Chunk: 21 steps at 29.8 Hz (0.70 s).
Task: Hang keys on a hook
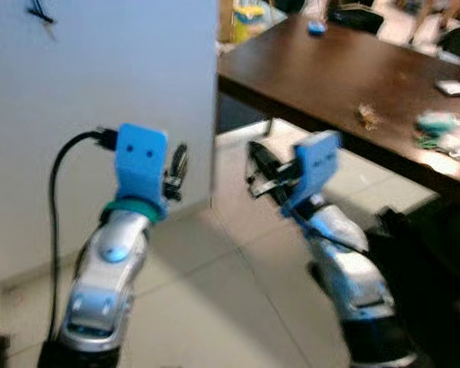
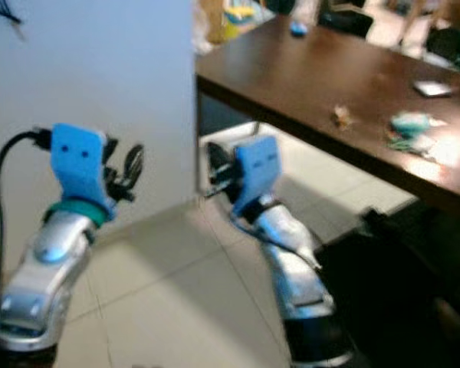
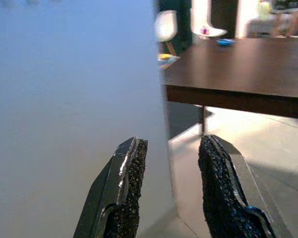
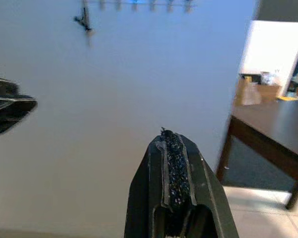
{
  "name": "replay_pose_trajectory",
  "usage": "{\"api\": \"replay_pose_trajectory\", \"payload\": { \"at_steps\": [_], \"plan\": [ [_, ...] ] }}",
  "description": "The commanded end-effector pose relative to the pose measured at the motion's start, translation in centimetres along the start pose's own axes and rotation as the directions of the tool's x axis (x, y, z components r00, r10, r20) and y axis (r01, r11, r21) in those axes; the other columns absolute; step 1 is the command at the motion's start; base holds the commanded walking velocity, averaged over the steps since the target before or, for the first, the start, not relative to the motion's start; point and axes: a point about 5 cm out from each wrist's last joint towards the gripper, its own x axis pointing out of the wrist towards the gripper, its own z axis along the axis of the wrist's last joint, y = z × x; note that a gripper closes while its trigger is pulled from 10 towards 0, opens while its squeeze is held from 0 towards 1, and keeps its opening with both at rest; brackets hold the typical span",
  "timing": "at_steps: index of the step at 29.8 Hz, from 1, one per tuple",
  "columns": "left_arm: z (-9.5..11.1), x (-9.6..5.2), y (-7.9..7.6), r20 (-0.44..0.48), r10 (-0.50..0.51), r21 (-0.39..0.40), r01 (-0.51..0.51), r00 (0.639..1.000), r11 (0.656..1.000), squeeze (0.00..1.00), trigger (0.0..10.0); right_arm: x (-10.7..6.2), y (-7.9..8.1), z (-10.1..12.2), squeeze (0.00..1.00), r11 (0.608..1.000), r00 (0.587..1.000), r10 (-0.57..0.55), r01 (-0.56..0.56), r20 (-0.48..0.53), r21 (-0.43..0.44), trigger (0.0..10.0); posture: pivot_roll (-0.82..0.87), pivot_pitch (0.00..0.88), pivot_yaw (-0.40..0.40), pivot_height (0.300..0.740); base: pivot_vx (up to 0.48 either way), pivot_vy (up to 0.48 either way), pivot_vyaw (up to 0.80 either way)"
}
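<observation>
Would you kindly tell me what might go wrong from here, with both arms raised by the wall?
1. The left gripper is open, empty and close to the wall; reaching forward may scrape it.
2. The right gripper is shut and sits higher than the table edge; lowering and swinging outward could strike it.
3. The cable loops loosely off the left wrist and might snag.

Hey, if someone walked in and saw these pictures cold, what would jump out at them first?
Most striking are the two silver arms raised in front of a pale wall, each topped by a bright blue wrist block: the left gripper with jaws apart, the right gripper with jaws closed. To the robot's right, a long dark brown table carries small scattered items, and high on the wall hangs a dark object from a row of hooks.
</observation>
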Motion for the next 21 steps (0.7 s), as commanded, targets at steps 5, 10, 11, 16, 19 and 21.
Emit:
{"api": "replay_pose_trajectory", "payload": {
  "at_steps": [5, 10, 11, 16, 19, 21],
  "plan": [
    [-0.36, -0.09, 0.51, -0.015, 0.02, 0.006, -0.02, 1.0, 1.0, 0.0, 10.0, 0.28, 0.76, 0.02, 0.0, 1.0, 1.0, 0.017, -0.017, 0.005, 0.009, 10.0, -0.05, 0.055, 0.042, 0.74, 0.461, 0.0, 0.0],
    [-0.39, -0.05, 0.54, -0.016, 0.019, 0.007, -0.019, 1.0, 1.0, 0.0, 10.0, 0.3, 0.74, 0.02, 0.0, 1.0, 1.0, 0.015, -0.015, 0.005, 0.013, 10.0, -0.05, 0.057, 0.044, 0.74, 0.459, 0.0, 0.0],
    [-0.42, -0.04, 0.55, -0.017, 0.019, 0.007, -0.019, 1.0, 1.0, 0.0, 10.0, 0.3, 0.75, 0.0, 0.0, 1.0, 1.0, 0.016, -0.016, 0.005, 0.013, 10.0, -0.05, 0.056, 0.044, 0.74, 0.458, 0.0, 0.0],
    [-0.44, 0.01, 0.57, -0.017, 0.02, 0.009, -0.019, 1.0, 1.0, 0.0, 10.0, 0.3, 0.79, -0.06, 0.0, 1.0, 1.0, 0.022, -0.022, 0.003, 0.011, 10.0, -0.05, 0.055, 0.044, 0.74, 0.452, 0.0, 0.0],
    [-0.43, 0.06, 0.61, -0.016, 0.02, 0.008, -0.02, 1.0, 1.0, 0.0, 10.0, 0.31, 0.85, -0.05, 0.0, 1.0, 1.0, 0.027, -0.027, 0.004, 0.008, 10.0, -0.05, 0.055, 0.045, 0.74, 0.453, 0.0, 0.0],
    [-0.42, 0.08, 0.63, -0.016, 0.021, 0.008, -0.021, 1.0, 1.0, 0.0, 10.0, 0.32, 0.87, -0.04, 0.0, 1.0, 1.0, 0.029, -0.029, 0.005, 0.007, 10.0, -0.06, 0.054, 0.045, 0.74, 0.45, 0.0, 0.27]
  ]
}}
